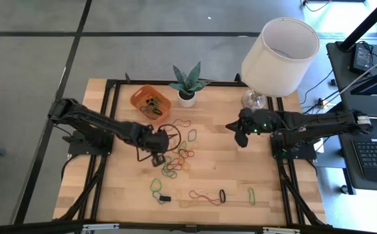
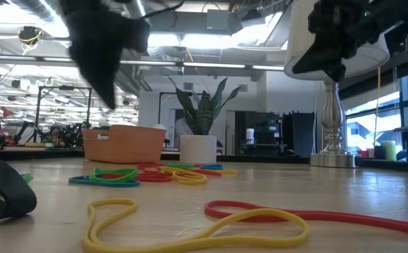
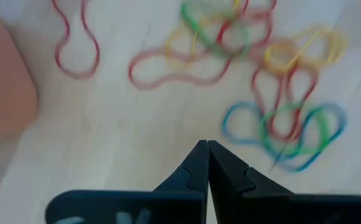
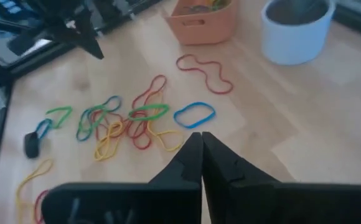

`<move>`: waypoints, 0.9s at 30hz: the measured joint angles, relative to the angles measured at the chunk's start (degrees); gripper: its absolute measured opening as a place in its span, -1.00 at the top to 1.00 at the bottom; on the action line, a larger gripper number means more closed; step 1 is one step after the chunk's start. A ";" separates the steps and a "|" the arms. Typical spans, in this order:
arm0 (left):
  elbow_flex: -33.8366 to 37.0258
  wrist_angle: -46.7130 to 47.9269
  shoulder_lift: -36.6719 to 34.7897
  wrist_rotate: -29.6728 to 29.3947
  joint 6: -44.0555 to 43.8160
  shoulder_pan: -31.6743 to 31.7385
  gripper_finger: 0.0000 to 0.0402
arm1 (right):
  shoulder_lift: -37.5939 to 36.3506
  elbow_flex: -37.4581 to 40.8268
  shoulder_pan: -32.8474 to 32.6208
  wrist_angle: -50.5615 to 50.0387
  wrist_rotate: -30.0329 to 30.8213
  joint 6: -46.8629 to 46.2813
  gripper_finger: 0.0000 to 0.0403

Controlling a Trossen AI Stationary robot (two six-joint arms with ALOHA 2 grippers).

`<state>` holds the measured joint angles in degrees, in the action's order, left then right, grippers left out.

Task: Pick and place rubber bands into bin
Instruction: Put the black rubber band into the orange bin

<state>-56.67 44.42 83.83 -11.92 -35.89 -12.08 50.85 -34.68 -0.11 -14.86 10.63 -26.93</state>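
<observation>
The rubber bands (image 1: pixel 179 159) look light, thin and floppy, lying flat on the table (image 1: pixel 240 169). Pinch 1 by its loop edge. Both the left gripper (image 3: pixel 206 144) and right gripper (image 4: pixel 200 135) have fingers shut, holding nothing.

Both arms matte black, jointed. Left tool (image 3: pixel 206 149) and right tool (image 4: pixel 200 139): black tapered fingers, notched inner edges.

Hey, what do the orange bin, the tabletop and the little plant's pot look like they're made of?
Orange bin: probably matte plastic, smooth moulded walls with a handle slot. Tabletop: light wood, visible grain and plank seams. Plant pot: white and smooth, possibly ceramic or plastic.
</observation>
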 joint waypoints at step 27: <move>19.39 -7.00 -24.13 2.21 14.72 -0.58 0.99 | 50.26 -43.69 -33.87 -46.22 -1.15 -69.17 0.83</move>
<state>-37.28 37.42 59.70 -9.71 -21.17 -12.67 101.11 -78.37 -33.98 -61.08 9.47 -96.10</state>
